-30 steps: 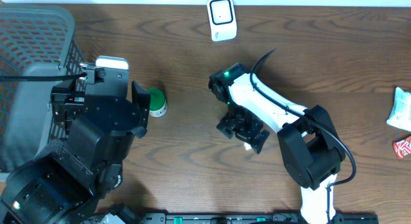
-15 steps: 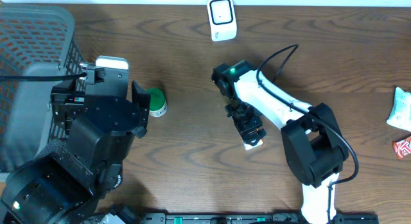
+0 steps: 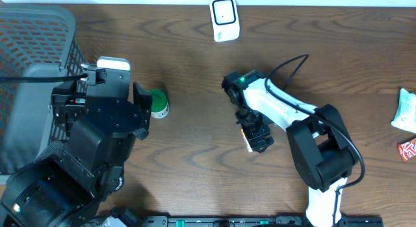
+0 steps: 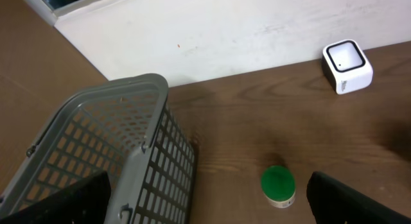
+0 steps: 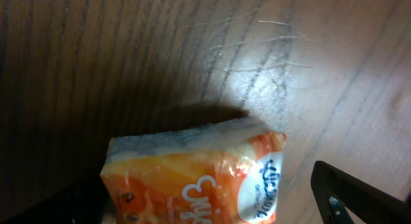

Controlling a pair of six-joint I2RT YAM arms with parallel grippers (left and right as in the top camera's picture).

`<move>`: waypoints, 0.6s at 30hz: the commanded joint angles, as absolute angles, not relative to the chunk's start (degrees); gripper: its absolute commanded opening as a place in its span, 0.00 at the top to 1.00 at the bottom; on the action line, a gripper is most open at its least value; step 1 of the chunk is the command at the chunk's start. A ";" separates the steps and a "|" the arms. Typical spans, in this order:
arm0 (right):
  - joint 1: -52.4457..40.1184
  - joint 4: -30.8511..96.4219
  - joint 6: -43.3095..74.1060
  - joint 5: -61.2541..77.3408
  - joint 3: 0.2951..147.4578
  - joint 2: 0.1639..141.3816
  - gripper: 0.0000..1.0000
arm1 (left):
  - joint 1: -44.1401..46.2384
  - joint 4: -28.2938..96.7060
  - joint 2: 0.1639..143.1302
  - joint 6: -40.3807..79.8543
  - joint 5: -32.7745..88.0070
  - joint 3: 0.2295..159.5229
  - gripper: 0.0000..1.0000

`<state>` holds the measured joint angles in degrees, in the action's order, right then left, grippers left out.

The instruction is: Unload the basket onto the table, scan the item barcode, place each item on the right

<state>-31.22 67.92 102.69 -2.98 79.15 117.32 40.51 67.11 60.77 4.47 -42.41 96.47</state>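
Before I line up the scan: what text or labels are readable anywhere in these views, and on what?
"En…": white script on the orange packet, cut off by the frame.
Round logo on that packet: blurred, unreadable.
Red packet, far right in the overhead view: white lettering, too small.
Green-lidded tub, its label: too small.
White scanner: no text visible.

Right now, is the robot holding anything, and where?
Nothing is held. The right gripper stands open around the orange plastic packet; the left gripper is open and empty.
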 commanded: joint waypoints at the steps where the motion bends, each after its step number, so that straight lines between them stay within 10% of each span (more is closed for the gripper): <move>1: -30.17 66.48 99.96 -1.61 76.86 118.19 0.04 | 40.32 67.26 60.97 4.19 -43.55 96.82 0.02; 18: -30.33 57.04 79.70 -7.42 77.03 118.17 0.37 | 40.32 67.26 60.99 4.19 -43.55 96.82 0.02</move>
